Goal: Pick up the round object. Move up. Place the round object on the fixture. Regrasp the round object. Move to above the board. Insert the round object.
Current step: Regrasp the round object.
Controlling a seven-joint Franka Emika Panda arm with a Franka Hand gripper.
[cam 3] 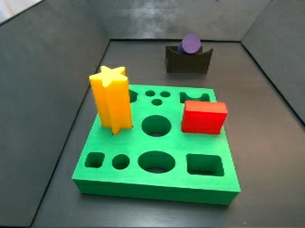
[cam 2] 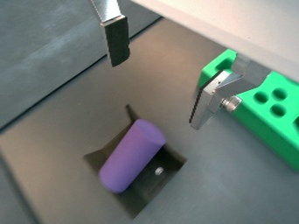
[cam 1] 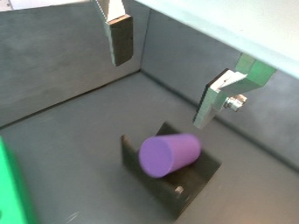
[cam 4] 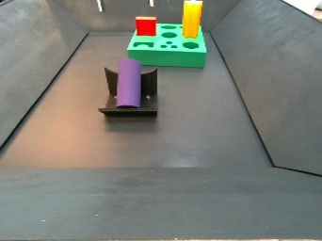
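Hand (cam 1: 163,74) is above the fixture (cam 1: 187,179), fingers spread wide with nothing between them. In both wrist views the two silver plates with dark pads (cam 2: 118,42) hang clear of the round object (cam 2: 131,156), one on each side, not touching it. Only the fingertips show at the top edge of one side view.

Round object lies on its side in the notch of the fixture (cam 4: 126,100), purple, one round end face (cam 1: 163,155) toward the camera in a wrist view. In a side view it (cam 3: 191,42) sits at the far end of the table (cam 3: 268,134), well apart from the board (cam 3: 119,178).

The board holds the yellow star (cam 3: 110,98) and red cube (cam 3: 204,117), both upright in their holes.
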